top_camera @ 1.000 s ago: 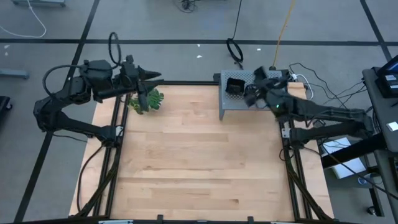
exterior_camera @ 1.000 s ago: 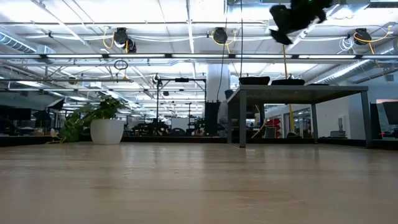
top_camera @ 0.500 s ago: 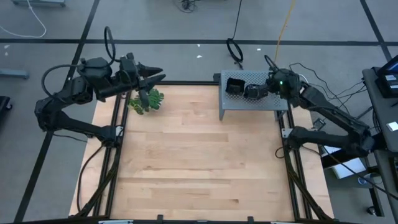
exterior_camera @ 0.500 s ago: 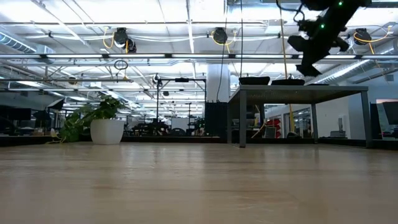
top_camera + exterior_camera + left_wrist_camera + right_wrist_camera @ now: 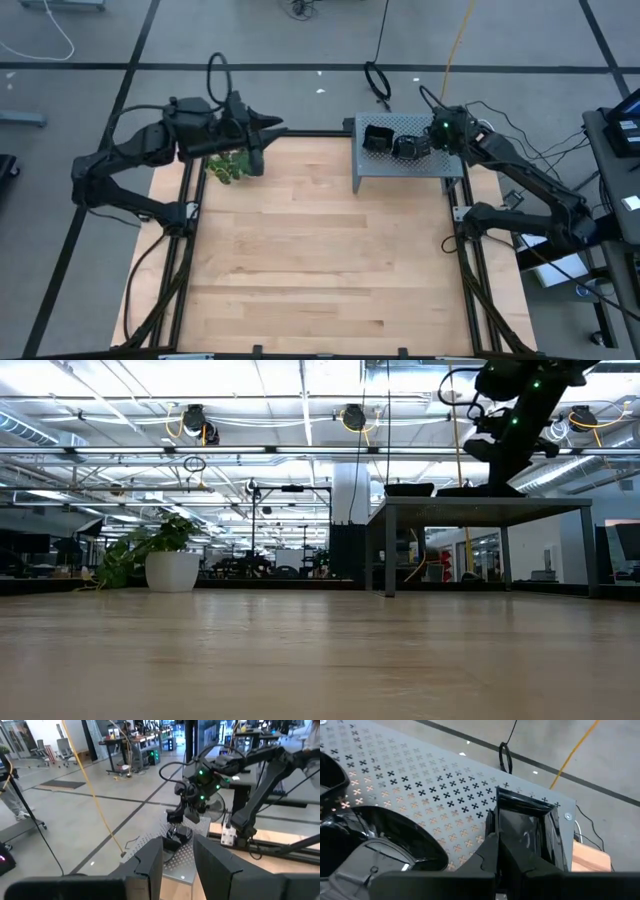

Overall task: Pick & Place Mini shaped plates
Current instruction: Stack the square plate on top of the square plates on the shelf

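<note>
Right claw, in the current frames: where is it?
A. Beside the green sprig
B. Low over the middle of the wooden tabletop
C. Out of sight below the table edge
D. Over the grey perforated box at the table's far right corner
D: the high view shows the right claw above the grey perforated box, next to the black plates stacked on it, with the green sprig far across the table.

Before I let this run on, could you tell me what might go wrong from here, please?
The right claw is shut over the plates stacked on the grey perforated box. Shut fingers may push a glossy dish rather than pick it. A rounded plate lies close against the fingers and might be nudged. The left claw hangs open over the green sprig and could snag it when it moves.
</note>
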{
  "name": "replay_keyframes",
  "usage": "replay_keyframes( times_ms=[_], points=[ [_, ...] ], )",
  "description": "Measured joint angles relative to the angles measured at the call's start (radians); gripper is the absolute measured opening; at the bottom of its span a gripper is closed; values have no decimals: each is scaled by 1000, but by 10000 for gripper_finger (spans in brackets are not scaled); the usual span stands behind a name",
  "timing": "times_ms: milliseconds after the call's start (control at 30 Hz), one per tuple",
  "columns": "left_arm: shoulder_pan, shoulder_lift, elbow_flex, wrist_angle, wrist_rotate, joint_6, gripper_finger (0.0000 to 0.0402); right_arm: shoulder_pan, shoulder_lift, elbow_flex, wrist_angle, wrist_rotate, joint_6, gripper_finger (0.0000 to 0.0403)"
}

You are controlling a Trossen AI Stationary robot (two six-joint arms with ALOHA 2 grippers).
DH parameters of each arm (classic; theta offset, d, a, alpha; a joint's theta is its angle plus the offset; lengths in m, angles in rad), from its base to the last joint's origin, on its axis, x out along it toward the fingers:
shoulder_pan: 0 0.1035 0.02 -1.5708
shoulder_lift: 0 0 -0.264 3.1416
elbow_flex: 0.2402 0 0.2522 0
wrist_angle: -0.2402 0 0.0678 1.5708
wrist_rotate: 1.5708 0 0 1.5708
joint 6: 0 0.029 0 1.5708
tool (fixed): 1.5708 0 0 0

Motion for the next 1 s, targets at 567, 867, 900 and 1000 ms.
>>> replay_keyframes(
  times_ms=[567,867,900,1000],
  points=[
    [0,12,-1,7,0,0,111,1,-12,0,11,-2,-26,3],
    [0,13,-1,4,0,1,111,1,-34,0,-14,0,-89,4],
    [0,13,-1,5,0,1,111,2,-31,0,-29,0,-89,4],
    [0,12,-1,4,0,1,111,2,-28,0,-66,1,-90,4]
  ],
)
